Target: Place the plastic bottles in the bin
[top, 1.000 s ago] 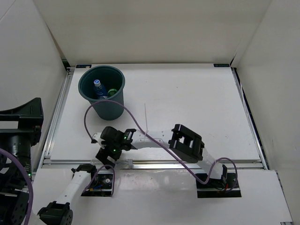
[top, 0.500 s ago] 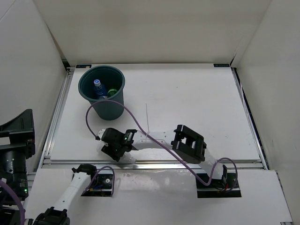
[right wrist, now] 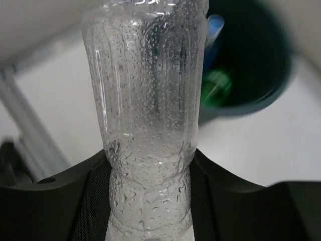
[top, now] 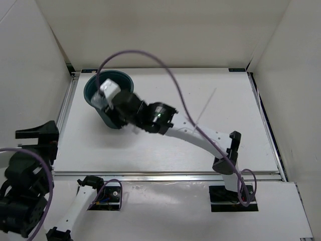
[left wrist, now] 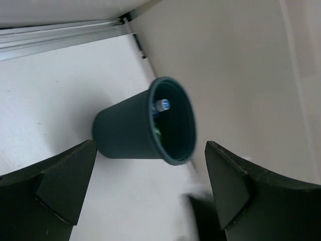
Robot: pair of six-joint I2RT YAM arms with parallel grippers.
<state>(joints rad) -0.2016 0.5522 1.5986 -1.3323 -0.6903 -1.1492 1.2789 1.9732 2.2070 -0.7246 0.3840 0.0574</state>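
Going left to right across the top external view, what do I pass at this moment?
left arm → bin → right arm's wrist → right arm's elbow

A clear bottle [right wrist: 148, 115], ribbed and beaded with droplets inside, fills the centre, its lower waist pinched between the dark fingers [right wrist: 75, 196] of the right tool [right wrist: 150, 170]. Behind it at upper right, blurred, the dark teal bin [right wrist: 266, 65] sits on the white desk [right wrist: 50, 115], holding a blue-capped bottle [right wrist: 214, 27] and a green shape [right wrist: 216, 85]
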